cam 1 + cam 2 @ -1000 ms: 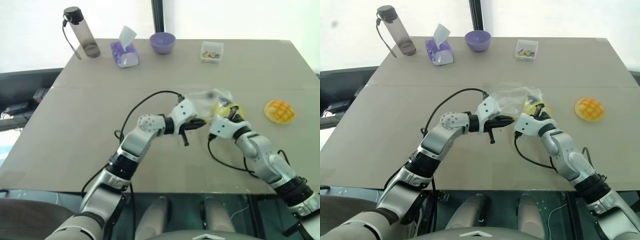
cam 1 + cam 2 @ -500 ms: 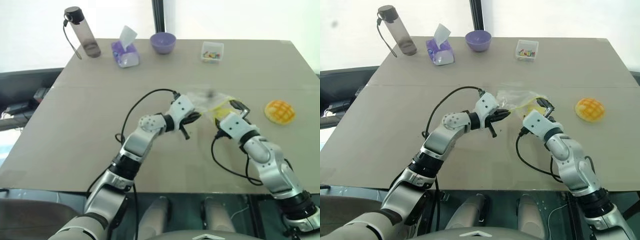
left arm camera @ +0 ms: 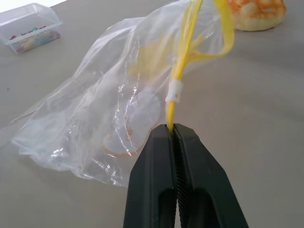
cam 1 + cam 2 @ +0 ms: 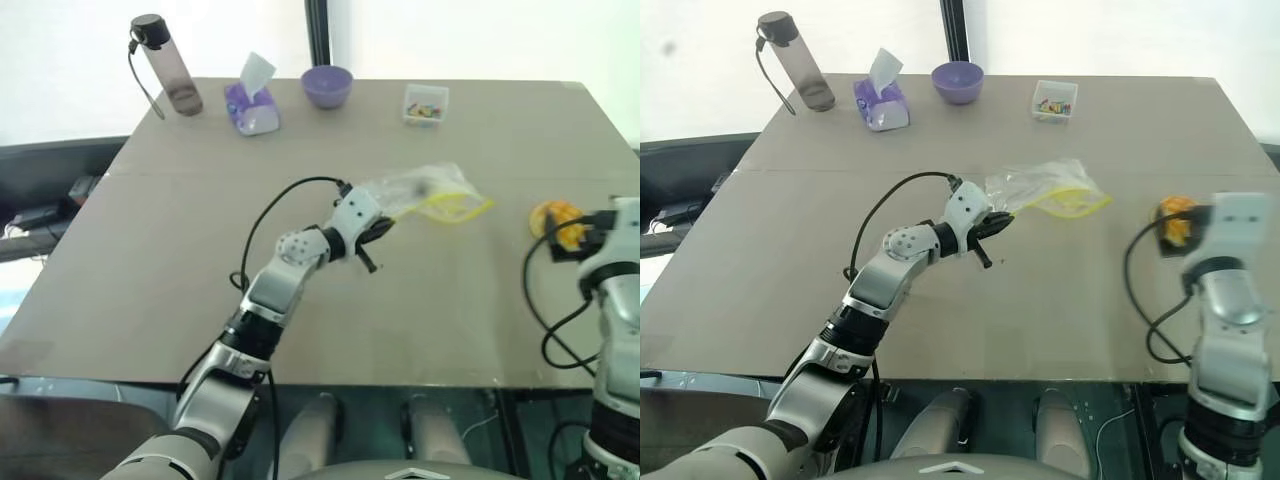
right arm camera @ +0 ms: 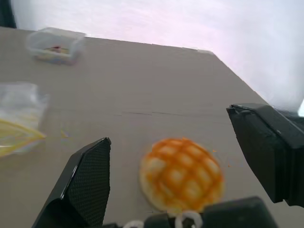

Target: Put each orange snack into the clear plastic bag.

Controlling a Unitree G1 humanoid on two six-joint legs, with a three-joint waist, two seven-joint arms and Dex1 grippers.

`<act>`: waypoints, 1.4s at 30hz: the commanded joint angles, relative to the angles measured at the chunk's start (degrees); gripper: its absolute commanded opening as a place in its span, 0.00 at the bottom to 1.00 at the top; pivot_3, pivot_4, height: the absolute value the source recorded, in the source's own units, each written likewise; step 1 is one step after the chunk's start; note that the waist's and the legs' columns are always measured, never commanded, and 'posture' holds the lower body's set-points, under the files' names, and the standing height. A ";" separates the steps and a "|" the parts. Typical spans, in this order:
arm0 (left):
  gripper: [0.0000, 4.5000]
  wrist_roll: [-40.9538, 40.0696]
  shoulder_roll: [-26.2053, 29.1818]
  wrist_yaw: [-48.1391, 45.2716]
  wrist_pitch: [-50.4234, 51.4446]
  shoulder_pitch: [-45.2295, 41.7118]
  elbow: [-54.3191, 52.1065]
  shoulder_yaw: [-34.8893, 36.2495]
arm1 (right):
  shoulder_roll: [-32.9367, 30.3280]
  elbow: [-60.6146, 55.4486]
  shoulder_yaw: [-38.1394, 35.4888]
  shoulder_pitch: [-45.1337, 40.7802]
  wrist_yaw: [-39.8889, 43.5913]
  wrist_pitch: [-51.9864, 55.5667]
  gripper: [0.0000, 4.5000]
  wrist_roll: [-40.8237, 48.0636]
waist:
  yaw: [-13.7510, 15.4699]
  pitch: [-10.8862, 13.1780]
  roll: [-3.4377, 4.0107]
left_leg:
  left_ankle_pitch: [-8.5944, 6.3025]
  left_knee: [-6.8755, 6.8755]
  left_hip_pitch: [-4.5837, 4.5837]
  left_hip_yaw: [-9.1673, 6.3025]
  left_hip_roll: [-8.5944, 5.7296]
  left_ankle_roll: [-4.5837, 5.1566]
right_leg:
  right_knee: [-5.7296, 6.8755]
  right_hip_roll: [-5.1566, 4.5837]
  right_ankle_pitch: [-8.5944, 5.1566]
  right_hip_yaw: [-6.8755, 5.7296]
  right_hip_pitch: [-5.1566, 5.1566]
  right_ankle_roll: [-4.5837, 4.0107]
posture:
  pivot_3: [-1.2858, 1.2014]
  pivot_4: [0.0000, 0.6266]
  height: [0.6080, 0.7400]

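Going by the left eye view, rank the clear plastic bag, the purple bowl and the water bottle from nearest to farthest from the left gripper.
1. clear plastic bag: pinched in the left gripper at its yellow strip.
2. purple bowl: at the far edge of the table.
3. water bottle: at the far left corner.

Yellow-orange snack [image 5: 181, 174] with darker orange crisscross, see-through bag [image 3: 114, 99] with yellow seal strip, lilac bowl [image 4: 326, 85], purple tissue pack [image 4: 250, 106], smoky grey bottle [image 4: 166, 66] black-capped, clear box [image 4: 425, 103] of multicoloured bits, grey-beige table [image 4: 180, 260]
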 commanded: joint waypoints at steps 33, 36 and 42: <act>0.00 0.92 2.60 3.61 1.70 2.05 -5.54 3.19 | -8.78 40.29 4.39 -11.84 3.72 -10.91 0.01 19.65 | -1.44 -0.05 0.04 | -0.14 0.00 0.24 0.35 0.04 0.24 | 0.19 0.01 0.00 0.36 0.02 0.01 | 0.52 0.24 1.00; 0.00 1.02 2.38 3.58 1.41 1.44 -4.72 3.07 | -9.82 27.49 8.34 -8.01 11.28 -7.16 0.01 24.15 | -1.49 -0.04 0.05 | -0.14 0.00 0.19 0.32 0.05 0.24 | 0.19 0.02 0.00 0.36 -0.01 0.01 | 0.52 0.24 1.00; 0.00 1.20 2.02 3.33 0.77 0.72 -3.67 2.90 | -11.33 7.38 10.16 -4.85 16.58 4.02 0.01 35.88 | -1.44 -0.03 0.08 | -0.15 0.01 0.17 0.28 0.06 0.26 | 0.18 0.02 0.00 0.34 -0.02 0.02 | 0.52 0.24 1.00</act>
